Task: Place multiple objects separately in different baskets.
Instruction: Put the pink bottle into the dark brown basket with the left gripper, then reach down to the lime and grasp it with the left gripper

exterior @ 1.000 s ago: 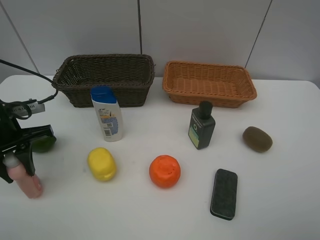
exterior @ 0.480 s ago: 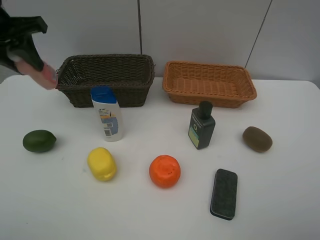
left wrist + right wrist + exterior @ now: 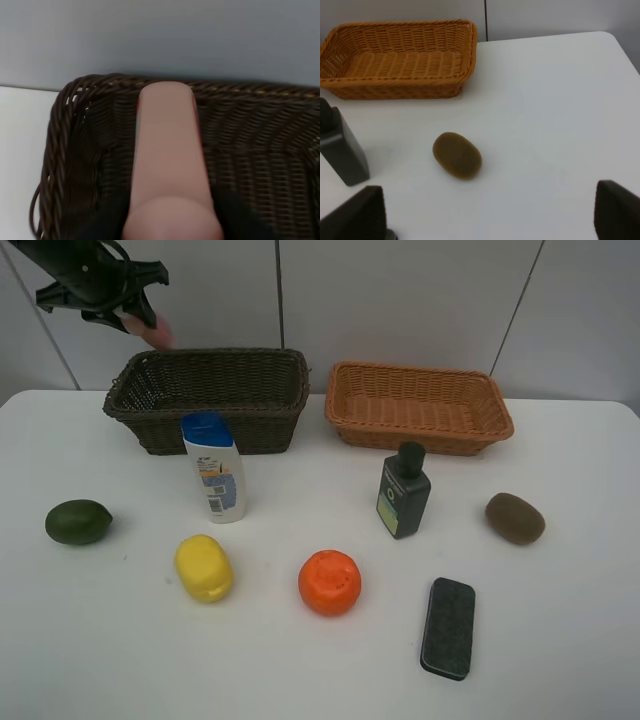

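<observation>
- The pink plastic bottle [image 3: 155,333] shows only a blurred end in the exterior high view. The left gripper [image 3: 128,306] clamped on it hides the rest.
- In the left wrist view the bottle's near end and the dark brown woven wicker basket [image 3: 250,150] are cut by the picture's edges.
- In the right wrist view the dark green bottle [image 3: 340,145] is cropped, and only the fingertips of the right gripper [image 3: 487,215] show.
- The label print on the white blue-capped bottle [image 3: 215,475] is too small to read.

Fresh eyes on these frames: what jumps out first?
The left gripper holds a pink bottle in the air over the dark brown basket, back left. In front, on the white table, a bright orange fruit and a yellow fruit stand out near the middle.
</observation>
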`<state>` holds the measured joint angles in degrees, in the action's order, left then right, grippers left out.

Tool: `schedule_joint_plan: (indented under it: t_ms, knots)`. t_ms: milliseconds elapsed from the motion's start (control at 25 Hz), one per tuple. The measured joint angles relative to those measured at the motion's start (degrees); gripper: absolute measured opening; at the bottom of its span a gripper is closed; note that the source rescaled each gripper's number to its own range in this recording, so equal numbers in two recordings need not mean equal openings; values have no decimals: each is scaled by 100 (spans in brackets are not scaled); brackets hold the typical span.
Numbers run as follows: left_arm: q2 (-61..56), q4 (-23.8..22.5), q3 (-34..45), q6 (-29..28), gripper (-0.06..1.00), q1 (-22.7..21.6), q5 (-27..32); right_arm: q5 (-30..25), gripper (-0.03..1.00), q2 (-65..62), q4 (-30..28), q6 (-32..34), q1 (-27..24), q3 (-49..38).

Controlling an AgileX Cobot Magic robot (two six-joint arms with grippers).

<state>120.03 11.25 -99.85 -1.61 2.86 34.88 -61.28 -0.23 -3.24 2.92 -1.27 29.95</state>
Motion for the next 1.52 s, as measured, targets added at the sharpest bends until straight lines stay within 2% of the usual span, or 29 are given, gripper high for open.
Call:
schedule_joint_plan:
  t_ms: [80,120,160,240,280,320,400,480,520,760,880,1000,1160,1400,1520]
  knots:
    - [259,0,-94,161,2,0,68,0,97,0,0,0,0,0]
    - [362,0,-107,193,6,0,116,0,97,0,0,0,0,0]
    - [431,0,-113,267,18,0,150,0,97,0,0,0,0,0]
    - [488,0,-124,332,59,0,268,0,97,0,0,0,0,0]
    - [488,0,-130,354,73,0,320,0,97,0,0,0,0,0]
    - [488,6,-147,367,85,0,362,0,97,0,0,0,0,0]
    - [481,11,-250,367,95,0,508,0,97,0,0,0,0,0]
    - [481,24,-505,352,97,0,869,0,97,0,0,0,0,0]
    - [481,24,-505,352,97,0,869,0,97,0,0,0,0,0]
    - [469,133,-1682,-43,98,0,3114,0,97,0,0,0,0,0]
    - [286,286,-1698,-259,98,6,3360,0,97,0,0,0,0,0]
    - [-43,285,-1206,-286,98,103,3380,0,97,0,0,0,0,0]
    - [-797,27,-172,56,98,229,3377,0,97,0,0,0,0,0]
    - [-2151,-321,1613,1539,98,228,3377,0,97,0,0,0,0,0]
    - [-2580,-623,2397,1940,98,228,3391,0,97,0,0,0,0,0]
